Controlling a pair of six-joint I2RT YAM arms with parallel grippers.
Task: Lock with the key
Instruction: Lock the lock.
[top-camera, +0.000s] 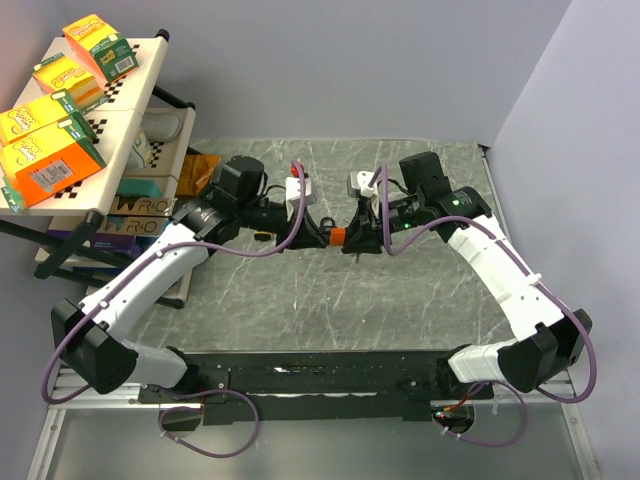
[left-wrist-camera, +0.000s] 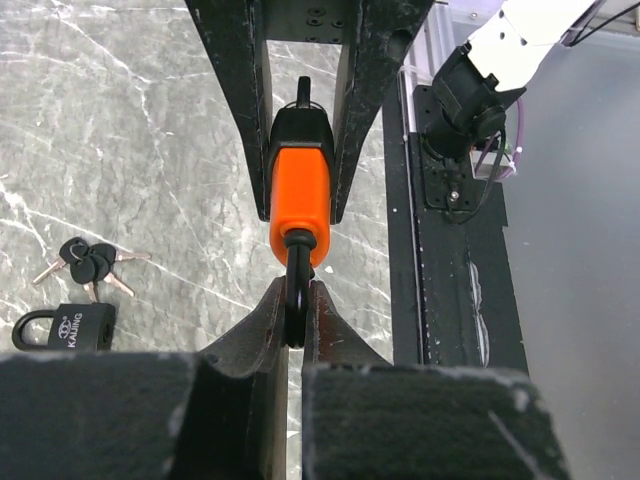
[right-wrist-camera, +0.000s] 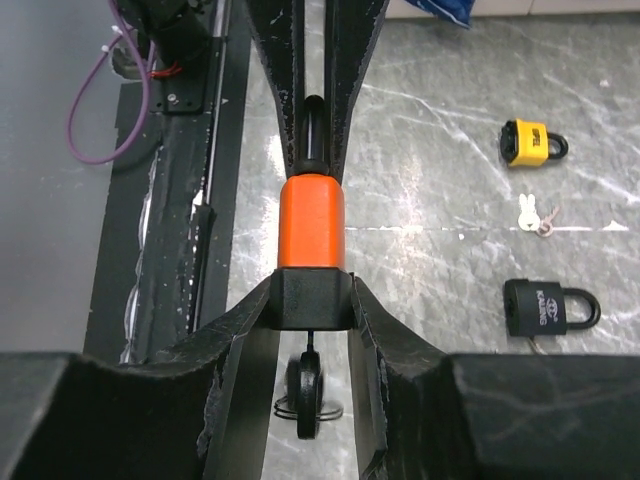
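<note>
Above the grey marbled table (top-camera: 300, 300), our left gripper (left-wrist-camera: 296, 305) pinches the shackle (right-wrist-camera: 314, 125) and our right gripper (right-wrist-camera: 313, 300) clamps the black base of the orange plastic-cased padlock (right-wrist-camera: 312, 225), held mid-air between them. The small black-headed key (right-wrist-camera: 305, 385) appears seated in that base, though partly hidden. We judge neither gripper free to turn it; releasing one could let the padlock swing and shed the key.

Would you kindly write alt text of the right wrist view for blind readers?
The right gripper holds the black base of an orange padlock while the left gripper pinches its shackle; a black-headed key hangs below the base. A yellow padlock, small key and black padlock lie nearby.
</note>
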